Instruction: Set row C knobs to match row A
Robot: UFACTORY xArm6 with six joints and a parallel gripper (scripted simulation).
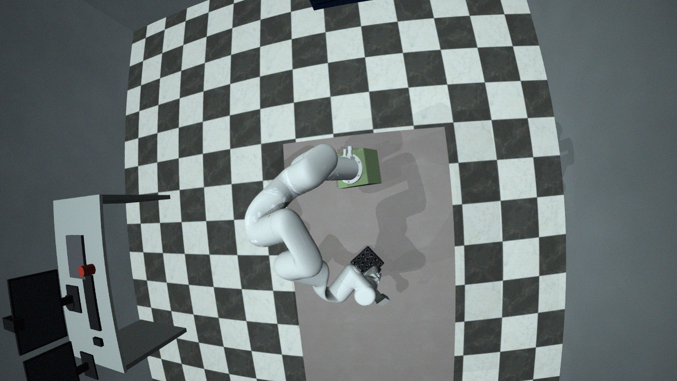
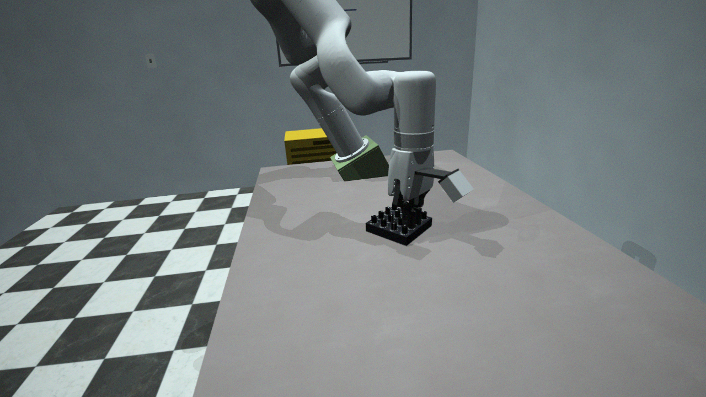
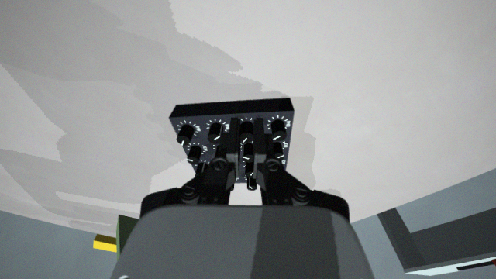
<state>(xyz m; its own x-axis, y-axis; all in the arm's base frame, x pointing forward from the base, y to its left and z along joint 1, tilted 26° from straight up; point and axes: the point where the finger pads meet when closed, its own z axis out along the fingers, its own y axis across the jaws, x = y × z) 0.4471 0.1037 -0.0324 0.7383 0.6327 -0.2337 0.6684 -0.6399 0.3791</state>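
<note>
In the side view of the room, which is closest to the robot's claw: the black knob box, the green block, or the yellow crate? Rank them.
1. Knob box: directly under the gripper, whose fingers are among its knobs.
2. Green block: behind, on the table, at the arm's foot.
3. Yellow crate: beyond the table, by the wall.

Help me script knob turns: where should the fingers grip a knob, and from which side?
Grip the round side wall of the knob from straight above, a finger each side. Knobs stand upright, close-packed on the knob box; the gripper holds one so.
</note>
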